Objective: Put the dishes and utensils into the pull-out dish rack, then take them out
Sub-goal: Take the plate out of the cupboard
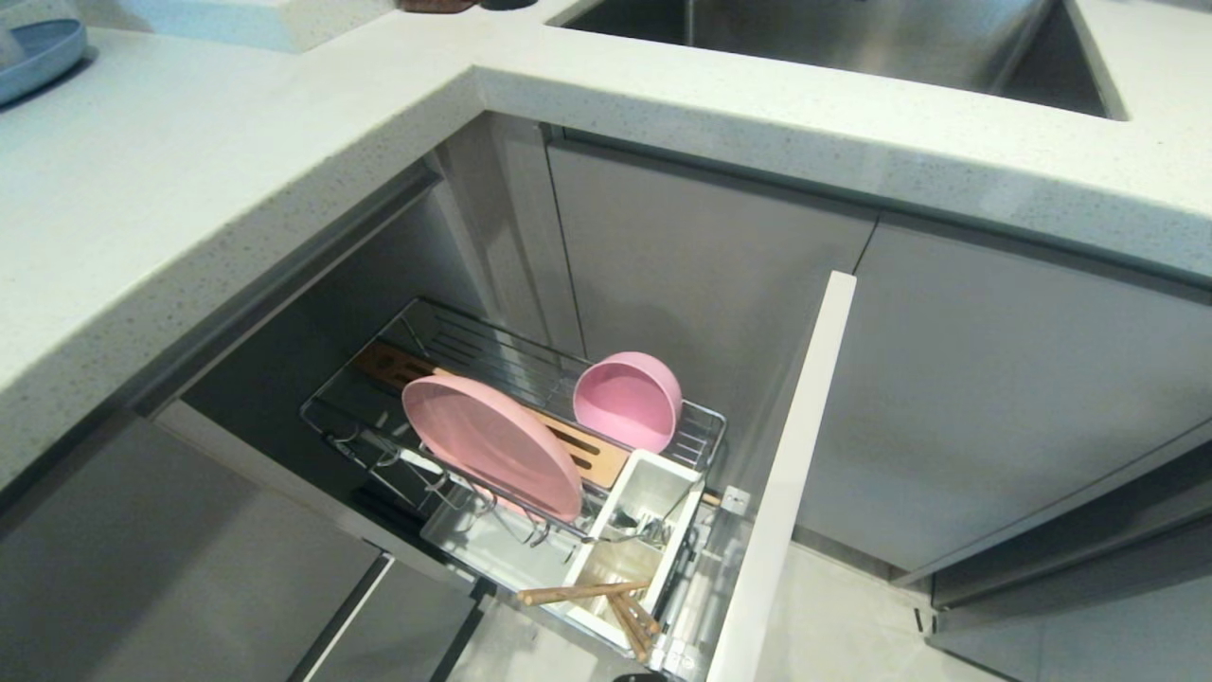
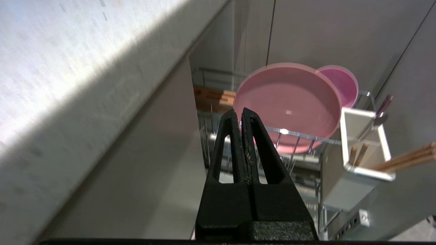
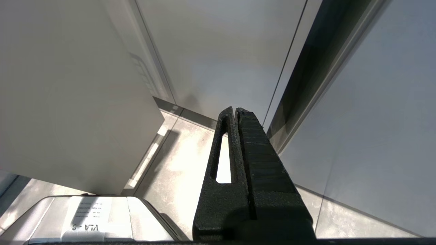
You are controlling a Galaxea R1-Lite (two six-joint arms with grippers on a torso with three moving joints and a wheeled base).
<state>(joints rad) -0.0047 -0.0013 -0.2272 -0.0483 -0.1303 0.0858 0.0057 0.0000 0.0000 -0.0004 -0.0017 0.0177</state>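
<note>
Chopsticks (image 1: 606,602) lie nearest, their light wooden shafts slanting out of the front compartment of the white utensil caddy (image 1: 634,540), long axis tipped low with the free ends reaching past the caddy's near rim toward the floor. Behind them in the same caddy, in the rear compartment, a silver fork (image 1: 632,527) lies at a slant; which way its tines point I cannot tell. That caddy sits at the front right corner of the pull-out dish rack (image 1: 530,379), a chrome wire basket drawn out from under the speckled countertop (image 1: 189,189).

Left of the caddy, the pink plate (image 1: 490,443) stands on edge among the rack's prongs, leaning back, its face turned up and toward the front of the rack. Behind the caddy, at the rack's right rear, the pink bowl (image 1: 627,400) rests tipped on its side, its mouth facing toward the plate. A slotted wooden board (image 1: 578,447) runs lengthwise along the rack between the plate and the bowl.

A tall white cabinet door (image 1: 786,474) stands open just right of the caddy.

From its wrist view, the left gripper (image 2: 241,112) is held in front of the rack, apart from the plate, its black fingers (image 2: 227,143) pressed together with nothing between them. By its own wrist view, the right gripper (image 3: 235,110) hangs low over the tiled floor (image 3: 184,163) beside grey cabinet fronts, fingers likewise clenched and empty.
</note>
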